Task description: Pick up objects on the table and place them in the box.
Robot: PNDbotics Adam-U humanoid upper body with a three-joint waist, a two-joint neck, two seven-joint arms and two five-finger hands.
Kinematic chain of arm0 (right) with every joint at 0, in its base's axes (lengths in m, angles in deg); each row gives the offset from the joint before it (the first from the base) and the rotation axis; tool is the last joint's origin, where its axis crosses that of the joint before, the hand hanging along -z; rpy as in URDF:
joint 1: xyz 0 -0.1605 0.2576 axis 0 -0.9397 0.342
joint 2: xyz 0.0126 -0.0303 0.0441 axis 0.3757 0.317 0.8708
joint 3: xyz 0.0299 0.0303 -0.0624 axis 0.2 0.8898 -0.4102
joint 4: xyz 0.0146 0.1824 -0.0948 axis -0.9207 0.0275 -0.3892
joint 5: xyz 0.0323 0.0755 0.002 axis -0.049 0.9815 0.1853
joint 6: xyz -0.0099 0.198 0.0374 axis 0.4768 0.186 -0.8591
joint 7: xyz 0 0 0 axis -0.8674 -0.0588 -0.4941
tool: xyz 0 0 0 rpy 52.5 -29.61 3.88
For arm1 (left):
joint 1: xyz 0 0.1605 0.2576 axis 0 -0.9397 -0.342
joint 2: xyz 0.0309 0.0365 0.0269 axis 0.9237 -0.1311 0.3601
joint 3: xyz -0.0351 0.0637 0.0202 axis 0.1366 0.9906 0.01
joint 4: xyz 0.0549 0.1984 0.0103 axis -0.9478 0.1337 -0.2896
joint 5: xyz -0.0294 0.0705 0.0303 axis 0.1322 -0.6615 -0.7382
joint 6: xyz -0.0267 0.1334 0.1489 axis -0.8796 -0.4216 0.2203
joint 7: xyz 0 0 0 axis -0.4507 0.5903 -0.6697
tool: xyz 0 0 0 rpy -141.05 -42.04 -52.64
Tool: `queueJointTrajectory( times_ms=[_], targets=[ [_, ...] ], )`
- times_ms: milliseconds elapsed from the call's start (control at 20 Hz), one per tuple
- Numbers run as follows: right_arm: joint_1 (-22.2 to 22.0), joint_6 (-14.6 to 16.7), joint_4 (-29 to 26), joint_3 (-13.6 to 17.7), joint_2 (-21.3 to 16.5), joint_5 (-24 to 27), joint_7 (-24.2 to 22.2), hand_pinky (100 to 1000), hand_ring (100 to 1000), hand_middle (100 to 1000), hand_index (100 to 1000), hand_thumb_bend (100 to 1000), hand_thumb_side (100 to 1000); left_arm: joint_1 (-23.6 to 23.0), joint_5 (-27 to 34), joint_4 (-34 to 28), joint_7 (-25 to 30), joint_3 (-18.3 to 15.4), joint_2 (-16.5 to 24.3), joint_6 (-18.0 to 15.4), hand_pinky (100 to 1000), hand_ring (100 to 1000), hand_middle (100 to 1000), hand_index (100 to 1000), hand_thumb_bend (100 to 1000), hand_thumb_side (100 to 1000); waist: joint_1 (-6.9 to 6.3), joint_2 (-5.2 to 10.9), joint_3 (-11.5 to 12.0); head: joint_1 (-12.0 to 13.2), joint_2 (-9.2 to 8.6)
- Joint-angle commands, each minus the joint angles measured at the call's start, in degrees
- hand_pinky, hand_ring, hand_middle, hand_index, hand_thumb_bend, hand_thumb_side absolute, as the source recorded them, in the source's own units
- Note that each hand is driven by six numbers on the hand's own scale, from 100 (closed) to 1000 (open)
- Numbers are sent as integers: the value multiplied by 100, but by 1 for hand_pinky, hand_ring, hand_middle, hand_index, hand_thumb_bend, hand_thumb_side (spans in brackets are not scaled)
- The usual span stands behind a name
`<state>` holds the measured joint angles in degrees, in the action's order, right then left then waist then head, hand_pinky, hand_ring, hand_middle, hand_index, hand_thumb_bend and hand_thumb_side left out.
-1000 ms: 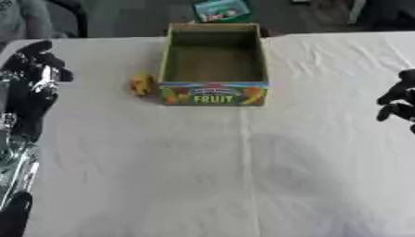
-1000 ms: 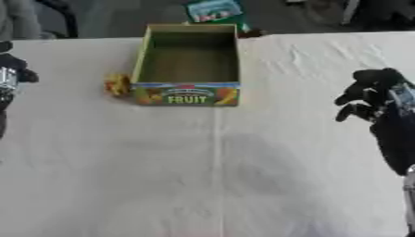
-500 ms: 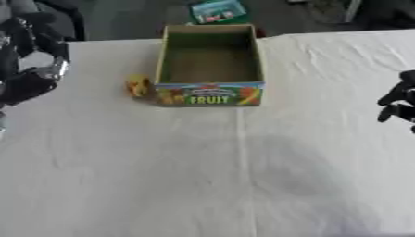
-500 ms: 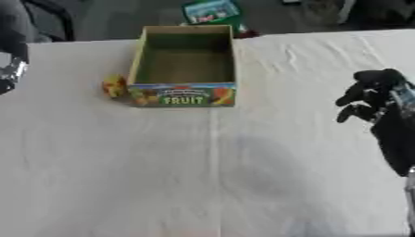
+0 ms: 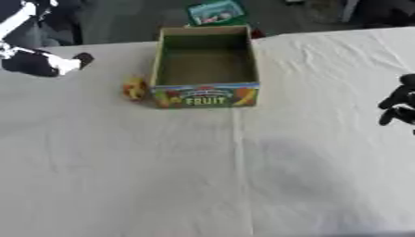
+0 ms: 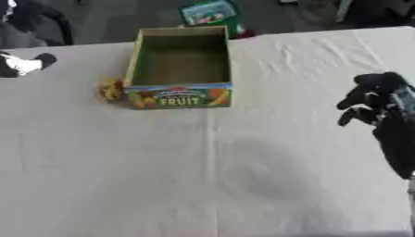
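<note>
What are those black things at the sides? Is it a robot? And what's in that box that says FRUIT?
Yes, it is a robot shaped like a person's upper body. Both pictures come from the two eyes in its head, looking down at a table with a white cloth, so they look almost the same. The black shape on the right is its right hand, fingers curled, holding nothing. Its left hand shows blurred at the upper left; I cannot tell how its fingers are. The cardboard box marked FRUIT looks empty inside. A small yellow thing lies on the cloth right beside the box's left wall. Nothing is being held.
</note>
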<state>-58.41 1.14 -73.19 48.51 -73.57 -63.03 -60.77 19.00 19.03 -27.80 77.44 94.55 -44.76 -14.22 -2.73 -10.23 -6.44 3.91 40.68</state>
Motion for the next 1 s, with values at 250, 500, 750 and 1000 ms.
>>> queueJointTrajectory(
  times_ms=[250, 500, 750, 1000],
  targets=[
    [21, -14, -36, -19, -148, -50, -38, 418, 557, 521, 694, 100, 639, 828, -1298, 1484, 546, 76, -473, -604, 678, 679, 671, 847, 670, 332, -13, 101, -64, 34, -21],
    [33, -27, -31, -39, -134, -56, -61, 417, 557, 521, 694, 100, 644, 1181, -2005, 2261, 491, -16, -964, -817, 677, 685, 671, 846, 707, 355, -16, 90, -115, 77, -27],
    [42, -36, -28, -46, -116, -61, -72, 417, 557, 520, 694, 100, 648, 1287, -2629, 2690, 293, -138, -1263, -853, 668, 678, 659, 836, 708, 365, -18, 75, -173, 104, -36],
    [46, -43, -26, -50, -108, -69, -76, 418, 557, 520, 694, 100, 652, 1290, -2920, 2919, -36, -223, -1401, -772, 654, 661, 642, 826, 649, 354, -23, 63, -205, 108, -39]
  ],
)
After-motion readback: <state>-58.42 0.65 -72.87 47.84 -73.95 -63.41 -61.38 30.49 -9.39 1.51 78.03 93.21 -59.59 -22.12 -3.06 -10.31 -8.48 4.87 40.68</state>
